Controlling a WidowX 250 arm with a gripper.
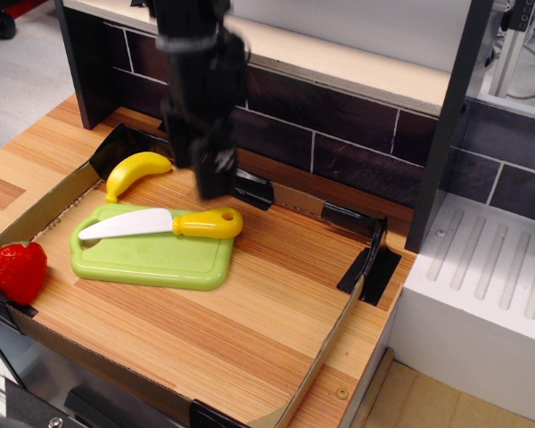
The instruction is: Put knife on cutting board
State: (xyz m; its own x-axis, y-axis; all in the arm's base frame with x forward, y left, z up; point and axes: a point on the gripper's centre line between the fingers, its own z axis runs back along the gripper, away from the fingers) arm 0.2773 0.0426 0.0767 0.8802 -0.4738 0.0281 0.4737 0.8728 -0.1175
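Note:
The knife (160, 223), white blade and yellow handle, lies flat along the far edge of the light-green cutting board (152, 260). Its blade points left and its handle end reaches the board's right far corner. My gripper (212, 178) hangs a little above and behind the knife handle, motion-blurred. It holds nothing and its jaws look apart. The knife lies free of it.
A yellow banana (135, 171) lies behind the board. A red strawberry (18, 270) sits at the left edge. A low cardboard wall (325, 357) with black clips rings the wooden surface. A dark post (446, 125) and a white ribbed rack (490, 294) stand to the right.

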